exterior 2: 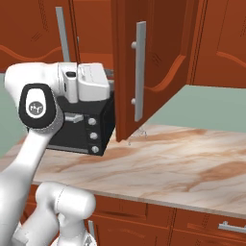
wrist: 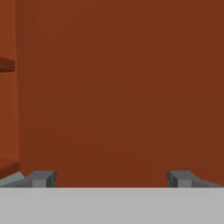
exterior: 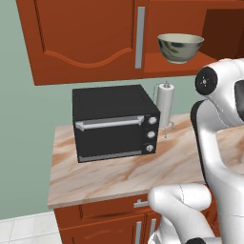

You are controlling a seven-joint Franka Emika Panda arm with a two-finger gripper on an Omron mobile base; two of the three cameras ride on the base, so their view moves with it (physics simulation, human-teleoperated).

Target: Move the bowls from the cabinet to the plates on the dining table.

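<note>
While the claw (wrist: 111,178) stands released with jaws wide, facing a red-brown cabinet (exterior: 86,38) panel, 1 speckled bowl (exterior: 180,46) sits on the open cabinet shelf; black oven (exterior: 114,123) below on bench (exterior: 124,174).

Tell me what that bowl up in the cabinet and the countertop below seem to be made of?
The bowl looks like glazed ceramic with a cream inside; its outer wall shows a painted blue-grey pattern. The countertop looks like polished beige-pink marble, judging by its flowing brown veins.
</note>
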